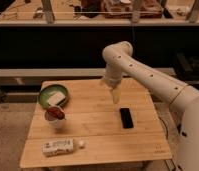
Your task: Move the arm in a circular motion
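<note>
The arm [143, 70] is large, glossy and white, made of thick rounded segments with small dark dots. It reaches in from the lower right, bends at a bulbous joint [118, 51] and points down over the back middle of the wooden table [93, 132]. My gripper [115, 96] is the tapered pale tip at its end. It hangs just above the tabletop, behind and left of a black phone [126, 118]. It holds nothing that I can see.
A green bowl [53, 96] with a pale object in it stands at the table's back left. A white cup with something red [55, 116] is in front of it. A white packet [57, 146] and a small white ball [81, 144] lie near the front edge. A dark shelf runs behind.
</note>
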Motion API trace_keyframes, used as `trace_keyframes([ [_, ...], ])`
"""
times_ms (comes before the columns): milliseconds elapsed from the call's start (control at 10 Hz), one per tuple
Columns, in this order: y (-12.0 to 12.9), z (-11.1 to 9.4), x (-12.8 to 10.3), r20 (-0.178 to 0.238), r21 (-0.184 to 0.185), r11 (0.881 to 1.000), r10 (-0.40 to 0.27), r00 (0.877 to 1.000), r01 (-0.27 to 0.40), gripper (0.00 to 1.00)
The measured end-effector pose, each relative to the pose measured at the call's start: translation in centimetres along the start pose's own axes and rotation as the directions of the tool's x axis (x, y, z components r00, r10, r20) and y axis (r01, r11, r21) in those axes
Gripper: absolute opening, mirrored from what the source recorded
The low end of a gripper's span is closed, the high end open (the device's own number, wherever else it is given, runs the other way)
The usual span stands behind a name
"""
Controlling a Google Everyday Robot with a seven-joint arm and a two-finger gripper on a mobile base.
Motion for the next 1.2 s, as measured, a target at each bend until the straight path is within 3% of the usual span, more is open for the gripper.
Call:
trace_keyframes([
  [100, 1.2, -0.4, 1.8, 0.011, -0.005, 0.999, 0.044, 0.999, -0.044, 0.8],
  [300, 3.1, -0.5, 3.0, 0.022, -0.017, 0.997, 0.075, 0.997, -0.074, 0.8],
  [800, 12.6, -0.7, -0.6, 0.058, -0.021, 0.989, 0.148, 0.987, -0.147, 0.8],
  [1000, 14.4, -0.7, -1.9, 0.061, -0.018, 0.99, 0.139, 0.988, -0.138, 0.8],
  [1200, 14.3, -0.7, -3.4, 0.045, -0.003, 0.996, 0.089, 0.995, -0.089, 0.8],
])
